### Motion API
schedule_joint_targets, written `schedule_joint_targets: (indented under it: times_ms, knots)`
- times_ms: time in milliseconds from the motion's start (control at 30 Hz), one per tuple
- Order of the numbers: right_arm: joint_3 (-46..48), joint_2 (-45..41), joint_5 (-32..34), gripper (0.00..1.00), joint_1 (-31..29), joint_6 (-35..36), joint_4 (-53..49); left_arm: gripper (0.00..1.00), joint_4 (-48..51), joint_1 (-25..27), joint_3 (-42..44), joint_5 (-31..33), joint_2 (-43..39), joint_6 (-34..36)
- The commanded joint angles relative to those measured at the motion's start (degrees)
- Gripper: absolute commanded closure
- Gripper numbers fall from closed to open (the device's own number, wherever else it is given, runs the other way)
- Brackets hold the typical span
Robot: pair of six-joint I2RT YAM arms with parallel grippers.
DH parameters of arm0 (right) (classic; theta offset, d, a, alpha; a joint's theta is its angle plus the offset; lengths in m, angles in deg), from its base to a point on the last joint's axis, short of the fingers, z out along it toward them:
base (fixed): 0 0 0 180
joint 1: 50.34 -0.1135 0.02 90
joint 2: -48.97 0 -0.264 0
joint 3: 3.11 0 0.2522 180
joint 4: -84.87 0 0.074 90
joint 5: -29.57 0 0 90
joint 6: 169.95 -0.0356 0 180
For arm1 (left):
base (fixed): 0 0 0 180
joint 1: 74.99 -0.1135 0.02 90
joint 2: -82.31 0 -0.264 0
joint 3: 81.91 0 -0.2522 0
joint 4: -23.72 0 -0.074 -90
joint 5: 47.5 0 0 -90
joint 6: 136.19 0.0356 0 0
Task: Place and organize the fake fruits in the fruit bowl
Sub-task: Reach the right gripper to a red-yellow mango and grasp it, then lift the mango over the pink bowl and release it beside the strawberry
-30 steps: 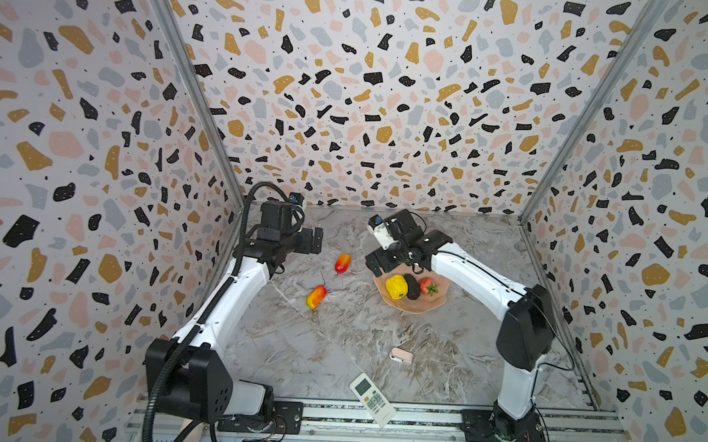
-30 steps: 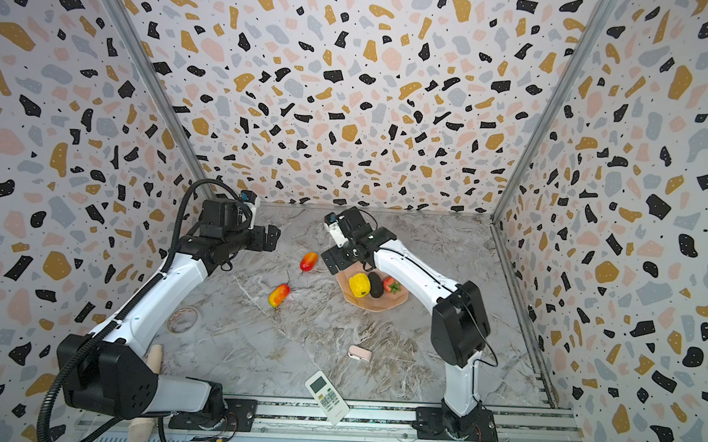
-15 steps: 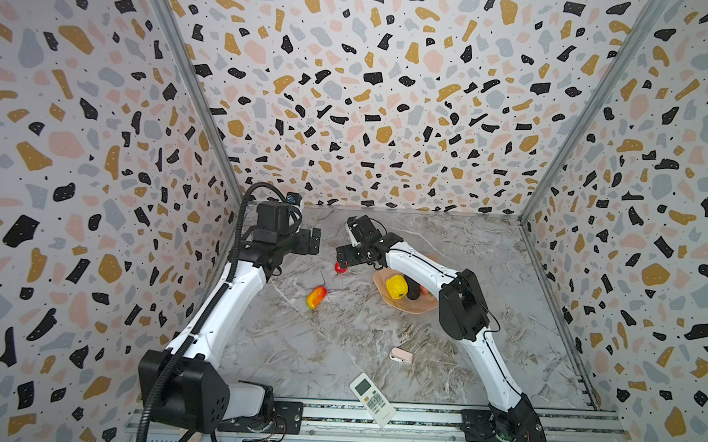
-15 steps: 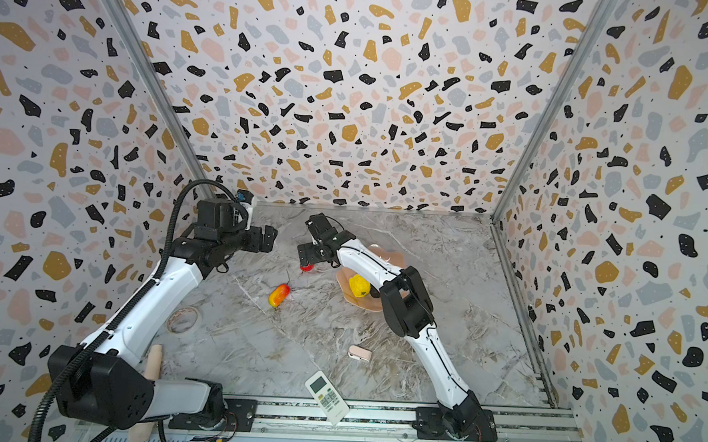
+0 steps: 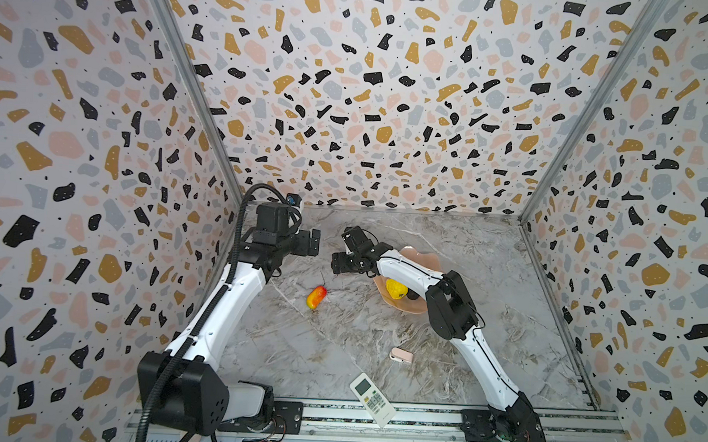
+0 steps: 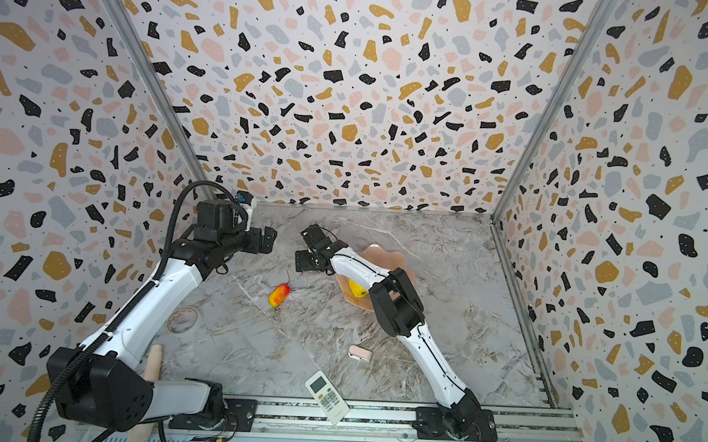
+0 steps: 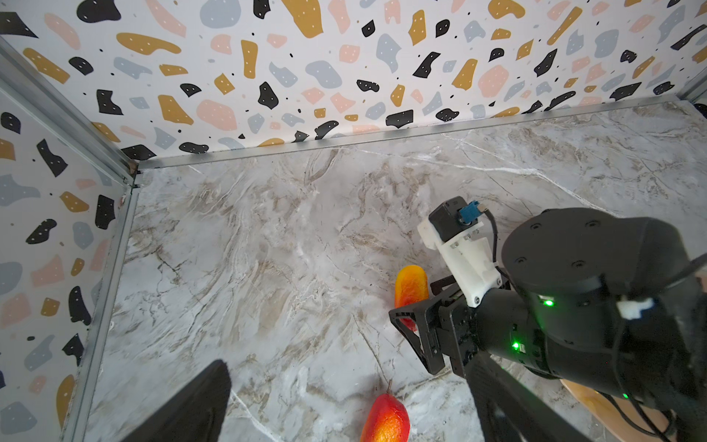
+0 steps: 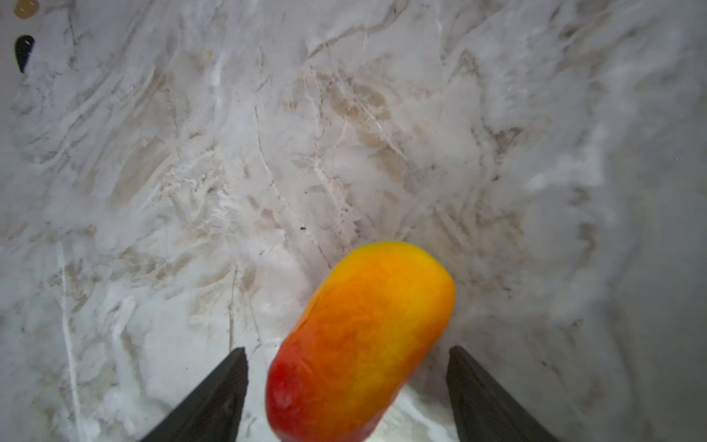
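A red-yellow mango (image 8: 363,340) lies on the marble floor between the fingers of my right gripper (image 8: 346,349). The jaws are open, with a gap on each side of the fruit. In both top views this gripper (image 5: 339,265) sits left of the fruit bowl (image 5: 423,254) and hides that mango. A second mango (image 5: 316,297) lies alone on the floor nearer the front. A yellow lemon-like fruit (image 5: 395,288) and a dark avocado (image 5: 413,295) rest in the bowl; the right arm hides the strawberry. My left gripper (image 5: 313,243) hovers open and empty near the back left.
A white remote control (image 5: 372,397) lies at the front edge and a small pink gadget (image 5: 401,354) sits behind it. A wooden handle (image 6: 153,365) and a ring (image 6: 183,319) lie by the left arm's base. Patterned walls close three sides.
My right gripper left the bowl, swung left and came down around the far mango, its jaws narrowing. The left arm barely shifted.
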Motion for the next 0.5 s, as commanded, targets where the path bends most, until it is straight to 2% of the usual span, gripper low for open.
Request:
schedule_joint_targets:
  times_ms: [0,67,333,467]
  knots:
    - [-2.6,0.0,0.5,0.24,-0.5,-1.7,0.7,0.0,-1.0,0.3,0.5,-0.1,-1.6,0.2]
    - [-2.9,0.5,0.6,0.29,-0.6,-1.8,1.0,0.0,-1.1,0.3,0.6,-0.1,-1.6,0.1]
    - [-2.7,-0.7,1.0,0.64,-0.6,0.1,0.6,0.0,-1.2,0.3,0.6,0.0,-1.5,0.0]
    - [2.1,-6.5,0.6,0.67,-1.4,7.0,3.7,0.0,-1.3,0.3,0.5,-0.2,-1.2,-0.1]
